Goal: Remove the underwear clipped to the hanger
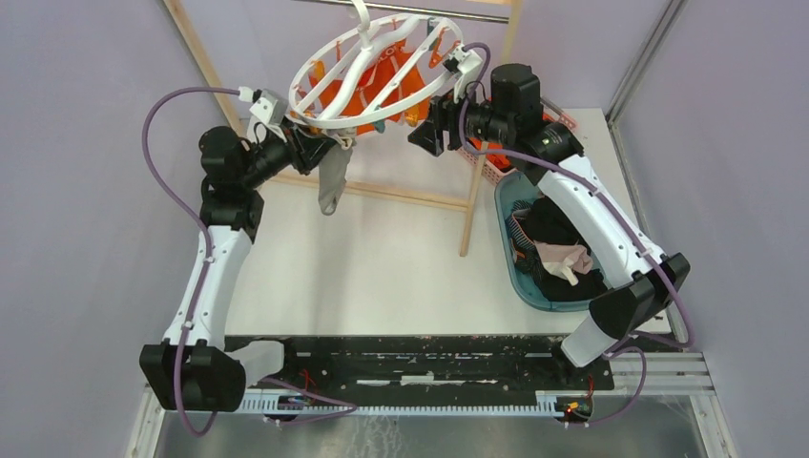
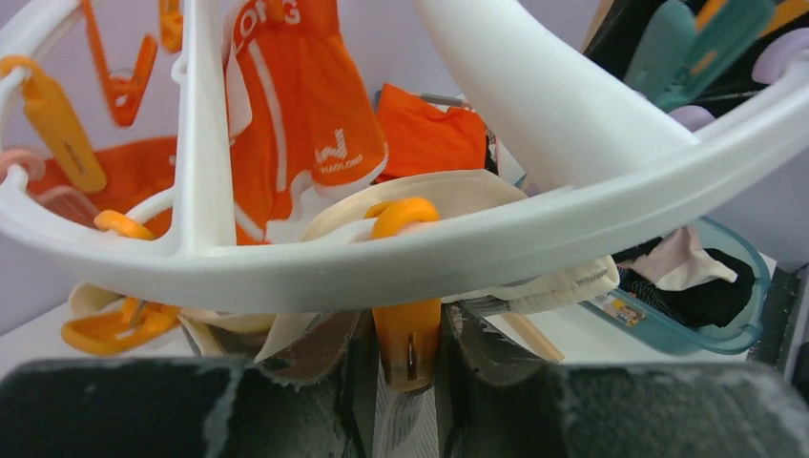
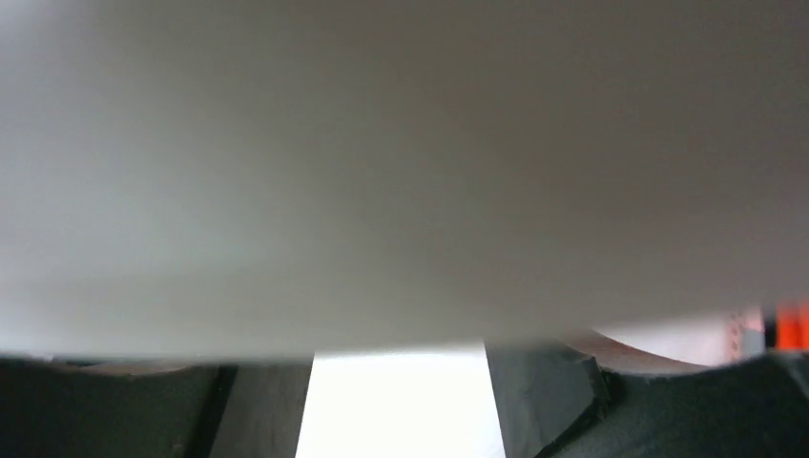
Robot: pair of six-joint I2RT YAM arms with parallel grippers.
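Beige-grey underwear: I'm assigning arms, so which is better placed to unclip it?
Left. The left tool pinches the orange peg holding the beige-grey underwear; the right tool sits open at the hanger's opposite rim.

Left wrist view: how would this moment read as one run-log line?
left hand: pinching orange plastic peg | right hand: open beside white plastic ring hanger | beige-grey underwear: hanging below left hand

One large white plastic ring hanger [image 2: 534,105]. Two small soft garments hanging there: one bright orange garment [image 2: 286,105], one beige-grey garment [image 1: 331,186]. One teal plastic tub [image 2: 711,336]. One wooden-post frame [image 1: 468,215].
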